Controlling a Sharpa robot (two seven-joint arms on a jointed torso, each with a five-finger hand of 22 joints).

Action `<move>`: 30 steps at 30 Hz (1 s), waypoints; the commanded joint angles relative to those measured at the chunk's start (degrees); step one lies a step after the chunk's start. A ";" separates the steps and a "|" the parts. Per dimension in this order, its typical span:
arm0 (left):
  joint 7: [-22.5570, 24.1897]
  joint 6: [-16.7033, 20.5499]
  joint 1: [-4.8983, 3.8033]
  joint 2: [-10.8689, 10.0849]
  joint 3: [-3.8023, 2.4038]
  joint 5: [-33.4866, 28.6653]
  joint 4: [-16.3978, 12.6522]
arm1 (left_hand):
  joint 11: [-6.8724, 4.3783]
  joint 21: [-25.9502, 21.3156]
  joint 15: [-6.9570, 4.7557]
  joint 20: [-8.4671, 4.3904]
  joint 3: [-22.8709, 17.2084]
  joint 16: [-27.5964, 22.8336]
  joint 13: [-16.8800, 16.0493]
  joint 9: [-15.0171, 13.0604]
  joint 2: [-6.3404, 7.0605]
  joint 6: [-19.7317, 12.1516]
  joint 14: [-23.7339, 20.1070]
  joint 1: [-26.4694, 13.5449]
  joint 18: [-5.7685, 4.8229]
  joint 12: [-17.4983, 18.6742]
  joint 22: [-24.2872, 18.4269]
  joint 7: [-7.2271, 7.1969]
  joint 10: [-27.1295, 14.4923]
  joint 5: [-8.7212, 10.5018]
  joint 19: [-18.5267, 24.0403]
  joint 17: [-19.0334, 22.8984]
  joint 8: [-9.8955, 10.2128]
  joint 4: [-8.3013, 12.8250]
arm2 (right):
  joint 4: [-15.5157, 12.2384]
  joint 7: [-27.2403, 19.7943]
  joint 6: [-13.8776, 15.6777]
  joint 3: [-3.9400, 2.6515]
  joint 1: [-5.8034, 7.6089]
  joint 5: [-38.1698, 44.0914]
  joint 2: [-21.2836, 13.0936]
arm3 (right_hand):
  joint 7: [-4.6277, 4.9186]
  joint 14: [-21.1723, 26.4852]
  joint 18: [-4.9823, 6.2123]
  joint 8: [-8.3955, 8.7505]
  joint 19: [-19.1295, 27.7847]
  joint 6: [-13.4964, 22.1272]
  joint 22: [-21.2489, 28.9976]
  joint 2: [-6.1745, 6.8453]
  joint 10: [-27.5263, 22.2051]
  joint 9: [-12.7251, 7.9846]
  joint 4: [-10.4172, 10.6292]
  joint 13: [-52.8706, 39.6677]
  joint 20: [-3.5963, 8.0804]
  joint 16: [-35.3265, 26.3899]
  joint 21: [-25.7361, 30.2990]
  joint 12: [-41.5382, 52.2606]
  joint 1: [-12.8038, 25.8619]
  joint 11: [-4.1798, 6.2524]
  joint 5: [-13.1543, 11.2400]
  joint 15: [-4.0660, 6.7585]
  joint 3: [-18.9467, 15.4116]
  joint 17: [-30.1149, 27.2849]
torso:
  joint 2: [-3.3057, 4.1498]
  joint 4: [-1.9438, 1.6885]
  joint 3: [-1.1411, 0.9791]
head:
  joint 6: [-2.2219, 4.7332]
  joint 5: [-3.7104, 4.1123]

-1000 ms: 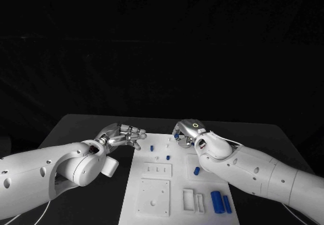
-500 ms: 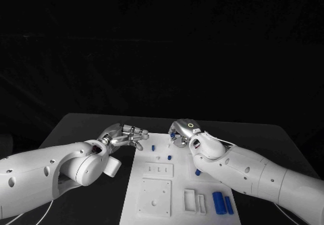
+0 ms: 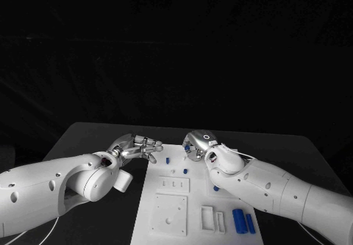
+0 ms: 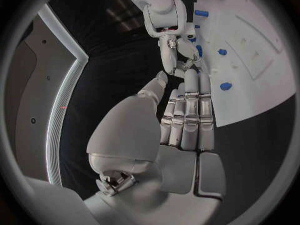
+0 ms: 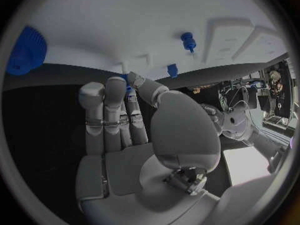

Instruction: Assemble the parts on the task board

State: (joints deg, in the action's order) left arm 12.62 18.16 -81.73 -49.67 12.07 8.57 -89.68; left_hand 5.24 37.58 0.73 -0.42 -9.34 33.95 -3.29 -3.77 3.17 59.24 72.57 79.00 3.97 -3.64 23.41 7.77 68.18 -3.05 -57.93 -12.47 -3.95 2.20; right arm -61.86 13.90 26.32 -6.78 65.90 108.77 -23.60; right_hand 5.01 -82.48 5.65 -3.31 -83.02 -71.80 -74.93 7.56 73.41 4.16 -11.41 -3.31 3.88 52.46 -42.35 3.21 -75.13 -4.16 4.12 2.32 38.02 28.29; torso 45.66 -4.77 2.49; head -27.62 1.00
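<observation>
The surface (image 3: 88,135) carries the white board (image 3: 171,204), parts mostly loose: two blue cylinders (image 3: 238,220) at its near corner, small pegs (image 3: 185,171) farther up. Left hand (image 3: 136,147) hovers empty, fingers together. Right hand (image 3: 197,145) pinches a small blue part (image 5: 129,78).

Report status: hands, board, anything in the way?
Left hand empty, fingers loosely curled, at the task board's far-left edge. Right hand at the far edge, pinching a small blue part. Loose blue parts near-right; nothing blocking.
</observation>
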 commanded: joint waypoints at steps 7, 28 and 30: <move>0.20 -0.81 -0.17 0.31 -0.06 0.25 0.11 | 0.00 0.34 0.02 0.15 0.10 0.37 -0.08 0.00 -0.10 -0.35 -0.41 -0.31 0.35 0.26 -0.05 0.10 -0.24 -0.15 0.40 0.06 0.36 0.08 | 0.48 -0.13 -2.05 0.11 0.01 0.96 0.52 | -0.16 0.10 -0.29 -0.34 -0.40 -0.39 -4.65 -0.51 2.47 0.09 -0.42 -0.15 0.19 -0.23 0.59 0.12 0.48 2.09 0.18 0.48 -0.12 -0.07 | 0.17 0.00 0.07 | -0.01 0.06; 0.19 -0.87 -0.19 0.47 -0.06 0.25 0.17 | 0.03 0.55 0.03 0.16 0.23 0.48 -0.08 0.00 -0.18 -0.49 -0.42 -0.27 0.38 0.26 -0.13 0.14 -0.32 -0.15 0.47 0.19 0.36 0.19 | 2.91 -0.64 -3.34 0.46 0.00 -0.42 1.70 | 1.06 -0.04 0.49 -0.18 -0.14 3.94 -3.78 0.16 -2.81 -0.47 0.12 -0.05 -0.80 -0.90 4.66 0.08 1.67 0.53 0.00 -0.76 -0.81 -0.59 | 0.29 -0.05 0.33 | -0.30 -0.03; 0.17 -0.85 -0.19 0.45 -0.06 0.25 0.18 | 0.05 0.62 0.05 0.18 0.31 0.51 -0.08 0.00 -0.20 -0.57 -0.43 -0.37 0.39 0.26 -0.21 0.16 -0.37 -0.15 0.50 0.25 0.37 0.16 | 3.10 -0.91 -3.65 0.48 0.00 -0.94 1.77 | 1.30 -0.02 0.84 -0.21 -0.18 5.11 -3.41 0.61 -4.18 -0.48 0.55 -0.05 -1.13 -1.02 5.77 0.09 2.10 0.17 0.74 -1.02 -1.59 -0.70 | 0.31 -0.03 0.32 | -0.24 -0.06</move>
State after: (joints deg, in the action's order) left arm 12.55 18.09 -81.77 -49.34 12.07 8.63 -89.44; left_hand 5.24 38.02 0.73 -0.22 -9.34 34.34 -3.29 -3.77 3.17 59.04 72.57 79.00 3.97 -3.64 23.26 7.97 68.18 -3.05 -57.73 -12.29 -3.95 2.20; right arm -58.94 13.65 24.13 -6.30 65.92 108.49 -21.90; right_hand 6.23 -82.59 5.43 -3.88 -83.19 -66.85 -74.91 7.93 69.62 3.71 -10.83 -3.86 3.02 51.74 -36.67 3.42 -73.20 -3.82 4.72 1.61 36.64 27.61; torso 45.94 -4.82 2.79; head -27.88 0.97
